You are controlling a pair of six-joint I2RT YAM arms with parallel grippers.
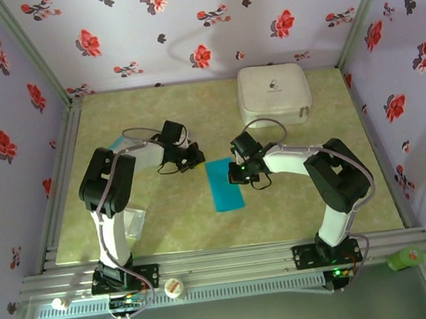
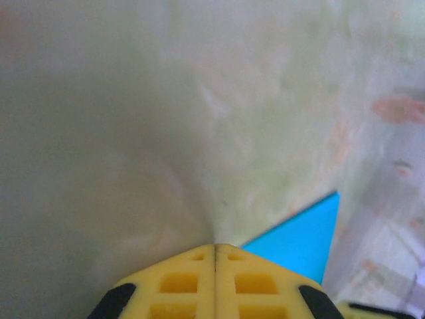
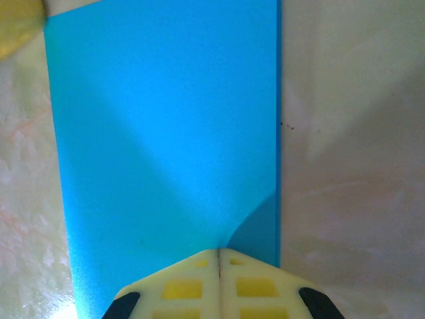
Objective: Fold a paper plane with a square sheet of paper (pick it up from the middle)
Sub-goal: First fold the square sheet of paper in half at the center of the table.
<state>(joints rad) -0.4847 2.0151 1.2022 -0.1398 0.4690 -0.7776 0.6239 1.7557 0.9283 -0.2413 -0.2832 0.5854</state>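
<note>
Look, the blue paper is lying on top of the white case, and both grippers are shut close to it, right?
No. The blue paper lies flat on the table, not on the white case, which stands apart at the back, as the top external view shows. The left gripper and right gripper are shut close to it.
</note>
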